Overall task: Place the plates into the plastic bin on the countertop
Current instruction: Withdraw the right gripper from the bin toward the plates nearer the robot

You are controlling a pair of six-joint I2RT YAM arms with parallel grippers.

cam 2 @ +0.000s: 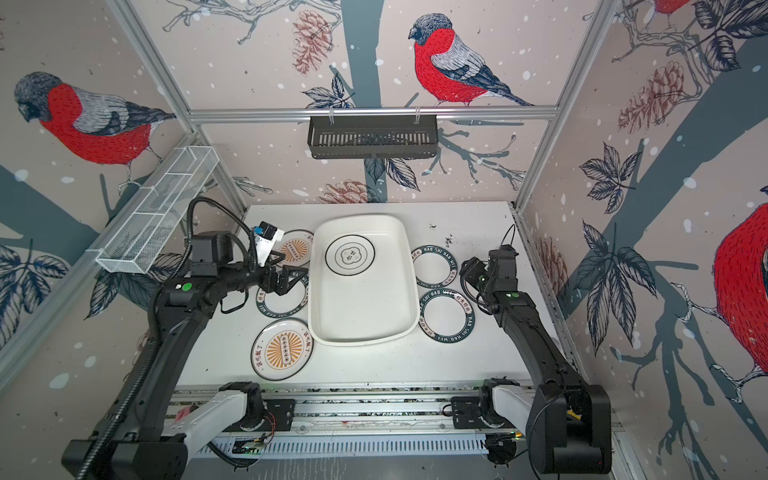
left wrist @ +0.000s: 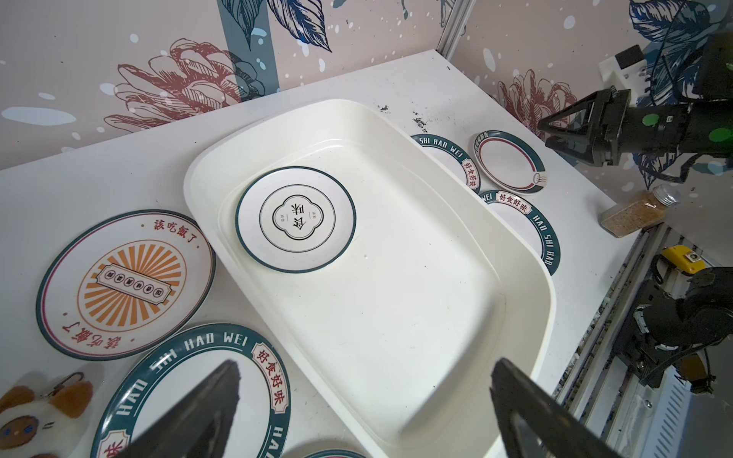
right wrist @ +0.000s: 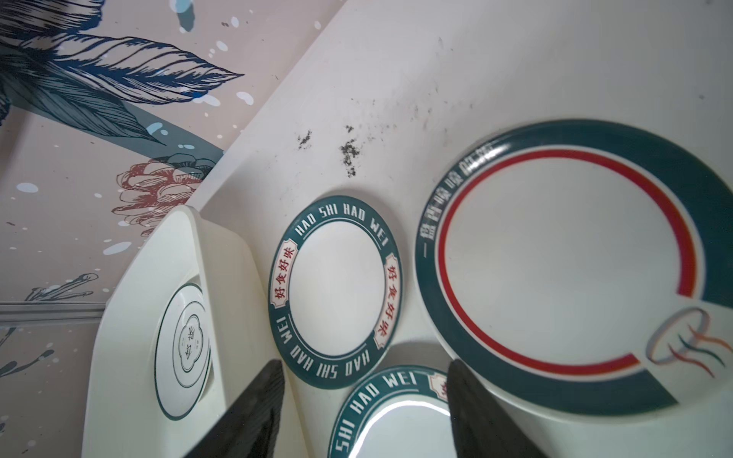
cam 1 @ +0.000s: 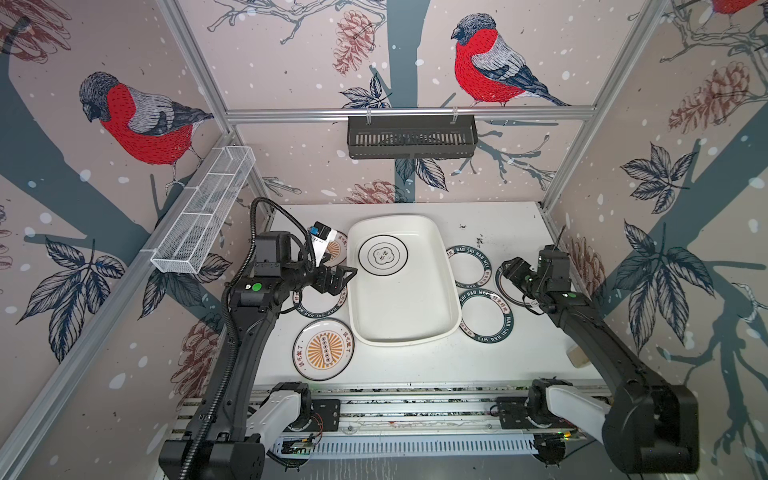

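Ringed plate (cam 1: 382, 254): it lay flat inside the plastic bin (cam 1: 399, 307), toward the far end, alone in there; its centre read 食味.
Other plates: all were out on the countertop (cam 1: 519, 232). Right of the bin lay the far green plate (cam 1: 468, 266) and the near green plate (cam 1: 486, 316). On its left were the left green plate (left wrist: 214, 341), the far sunburst plate (left wrist: 127, 283) and the near sunburst plate (cam 1: 323, 350).
Lettering: green rims read "HAO SHI HAO WEI" with red 好食好味; the sunbursts carried 該吃飯了.
Wrist-only sights: the red-ringed plate (right wrist: 563, 261) showed plainly in both wrist views (in both top views the right arm covered most of it). The plush toy (left wrist: 35, 412) showed in the left wrist view alone.
Left gripper (left wrist: 367, 364): jaws were flung wide, gripping nothing, over the left green plate beside the bin's rim.
Right gripper (right wrist: 365, 365): jaws were partly apart and empty, by the red-ringed plate.
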